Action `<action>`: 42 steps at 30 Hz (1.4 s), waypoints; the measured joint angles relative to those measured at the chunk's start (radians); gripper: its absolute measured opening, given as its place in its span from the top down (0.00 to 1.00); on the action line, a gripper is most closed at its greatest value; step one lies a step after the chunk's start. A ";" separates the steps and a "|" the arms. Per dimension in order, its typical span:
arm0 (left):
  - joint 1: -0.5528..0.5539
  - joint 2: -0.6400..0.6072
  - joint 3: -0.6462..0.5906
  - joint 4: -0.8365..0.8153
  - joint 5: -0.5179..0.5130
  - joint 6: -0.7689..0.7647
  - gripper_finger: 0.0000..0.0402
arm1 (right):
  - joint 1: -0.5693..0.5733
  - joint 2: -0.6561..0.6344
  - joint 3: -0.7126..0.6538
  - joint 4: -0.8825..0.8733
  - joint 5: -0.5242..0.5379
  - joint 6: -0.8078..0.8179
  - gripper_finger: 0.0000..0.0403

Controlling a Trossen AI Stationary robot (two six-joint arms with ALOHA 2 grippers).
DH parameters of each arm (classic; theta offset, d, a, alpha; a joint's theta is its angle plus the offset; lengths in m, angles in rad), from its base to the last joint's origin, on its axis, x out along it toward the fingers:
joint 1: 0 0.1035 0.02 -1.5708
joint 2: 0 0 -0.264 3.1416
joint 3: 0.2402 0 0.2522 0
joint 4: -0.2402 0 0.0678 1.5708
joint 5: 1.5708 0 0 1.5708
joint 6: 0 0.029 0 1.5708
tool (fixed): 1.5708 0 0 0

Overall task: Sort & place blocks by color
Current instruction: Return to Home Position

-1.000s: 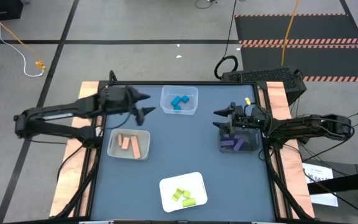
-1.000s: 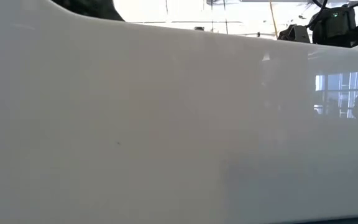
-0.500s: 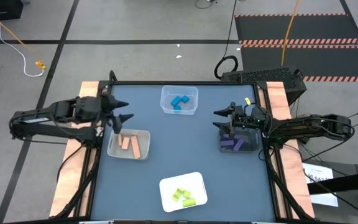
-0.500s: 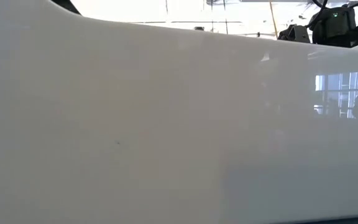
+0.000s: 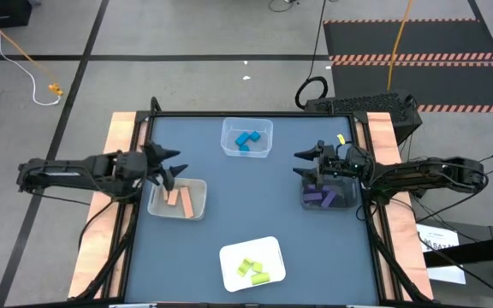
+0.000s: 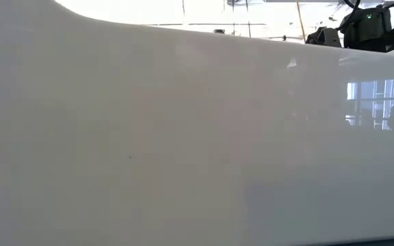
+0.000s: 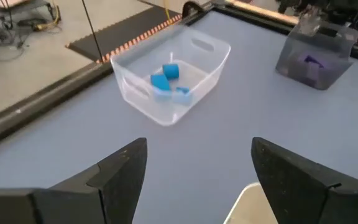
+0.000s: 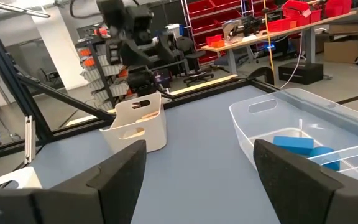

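Observation:
My left gripper is open and empty, above the far left corner of the grey bin, where several tan blocks lie. My right gripper is open and empty, just left of the dark bin with the purple blocks. Blue blocks lie in the clear bin at the far middle; they also show in the left wrist view and the right wrist view. Yellow-green blocks lie on the white tray near the front.
The low view is filled by the white tray's wall; only part of the right arm shows above it. Bare blue table lies between the four containers. Wooden rails border the table's left and right sides.
My left gripper has drawn back from beside the clear bin toward the table's left and near side, ending over the grey bin's far left corner. It has stayed open. My right arm and all the blocks have kept still.

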 joint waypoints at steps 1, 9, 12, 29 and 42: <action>-0.003 -0.007 -0.028 0.015 0.000 -0.011 0.29 | 0.000 0.000 0.000 0.000 0.000 0.000 0.29; -0.046 -0.044 -0.171 0.046 0.037 -0.146 0.29 | 0.000 -0.026 -0.017 0.006 0.000 0.000 0.29; -0.065 -0.049 -0.191 0.046 0.036 -0.159 0.30 | 0.000 -0.074 -0.058 0.001 0.000 0.000 0.29; -0.104 -0.048 -0.196 -0.155 0.031 -0.236 0.30 | 0.000 -0.347 -0.125 -0.147 -0.001 0.000 0.29; -0.104 -0.048 -0.196 -0.165 0.037 -0.246 0.30 | 0.000 -0.531 -0.127 -0.146 0.000 0.000 0.29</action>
